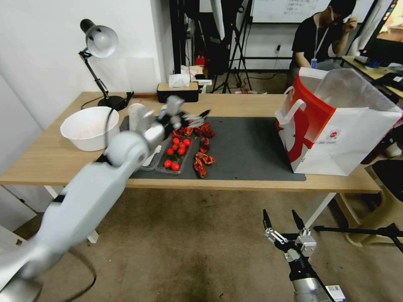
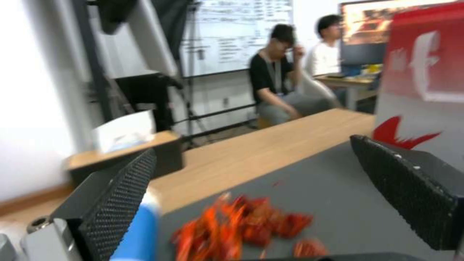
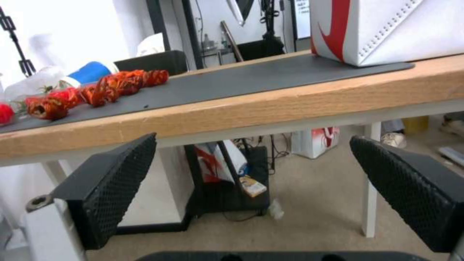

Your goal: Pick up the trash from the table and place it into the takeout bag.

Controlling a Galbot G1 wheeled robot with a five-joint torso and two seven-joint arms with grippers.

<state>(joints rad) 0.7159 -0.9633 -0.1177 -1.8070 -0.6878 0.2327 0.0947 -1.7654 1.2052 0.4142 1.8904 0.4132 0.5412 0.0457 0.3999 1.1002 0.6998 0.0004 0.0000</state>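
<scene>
My left gripper (image 1: 194, 118) reaches over the back left of the dark grey mat (image 1: 247, 147) on the table (image 1: 50, 159), open, with nothing between its fingers. It hangs high above red crayfish shells (image 1: 201, 161). In the left wrist view the open left gripper (image 2: 251, 146) has a blue-and-white paper cup (image 2: 140, 232) beside one finger (image 2: 121, 203) and the shells (image 2: 241, 228) below. The cup (image 3: 89, 72) lies behind the shells (image 3: 104, 88) in the right wrist view. The takeout bag (image 1: 336, 126) stands open on the table's right end. My right gripper (image 1: 279, 214) waits open below the table's front edge.
A large white bowl (image 1: 88, 128) sits at the table's left, a desk lamp (image 1: 98, 42) and a tissue box (image 1: 178, 90) at the back. A clear tray of cherry tomatoes (image 1: 176, 153) lies by the shells. The mat between shells and bag is bare.
</scene>
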